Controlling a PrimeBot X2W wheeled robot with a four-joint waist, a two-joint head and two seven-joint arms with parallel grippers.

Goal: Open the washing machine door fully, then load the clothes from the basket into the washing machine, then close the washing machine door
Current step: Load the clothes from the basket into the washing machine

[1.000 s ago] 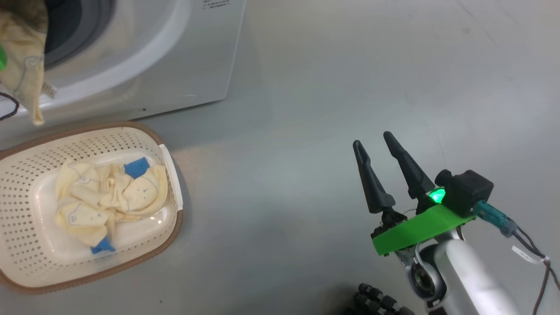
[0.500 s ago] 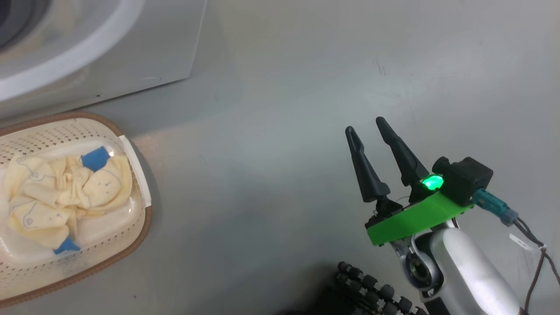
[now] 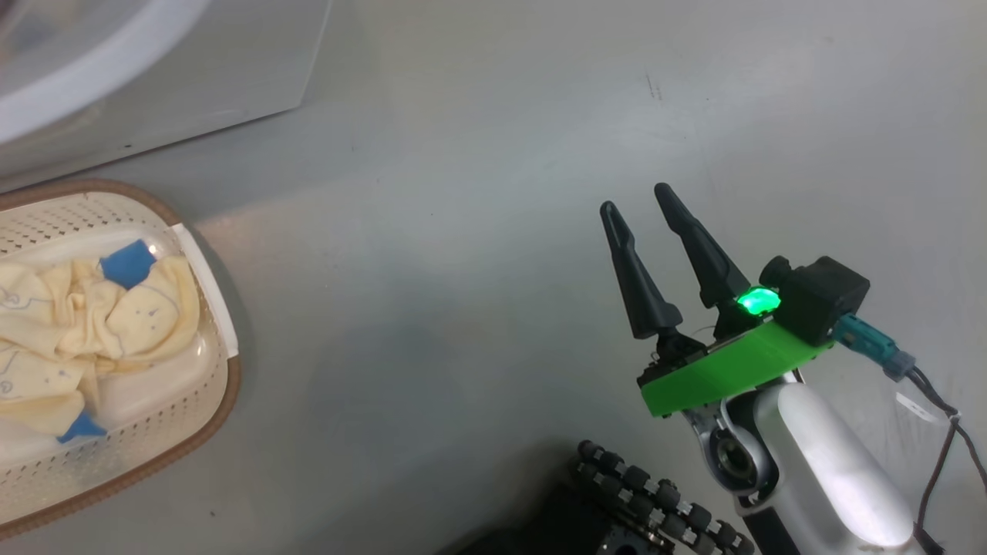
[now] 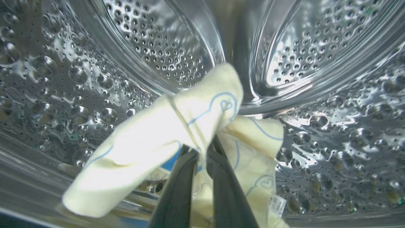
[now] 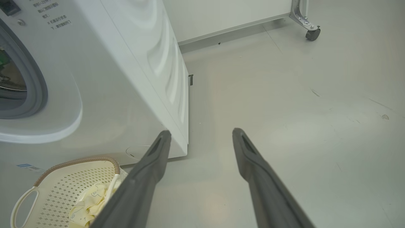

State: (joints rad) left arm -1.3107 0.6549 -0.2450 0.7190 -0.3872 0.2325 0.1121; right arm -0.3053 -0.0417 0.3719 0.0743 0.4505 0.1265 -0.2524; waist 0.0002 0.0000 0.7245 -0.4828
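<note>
Left hand (image 4: 203, 149) clamped on cream clothes (image 4: 152, 139) inside washing machine (image 4: 63, 79); right hand (image 3: 635, 198) agape over grey floor (image 3: 463, 270)

Lab-like laundry corner, bare grey floor (image 5: 284, 126), white washing machine (image 5: 126, 79), castered metal frame (image 5: 304, 19)

We see the basket (image 3: 234, 381) cut off by the left edge, and the clothes (image 4: 148, 142) hide the tips of our left gripper (image 4: 202, 148).

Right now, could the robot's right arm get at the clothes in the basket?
Probably yes. The right gripper hangs open and empty over the floor, and nothing stands between it and the basket to its left, whose top is open with the clothes lying loose inside.
</note>
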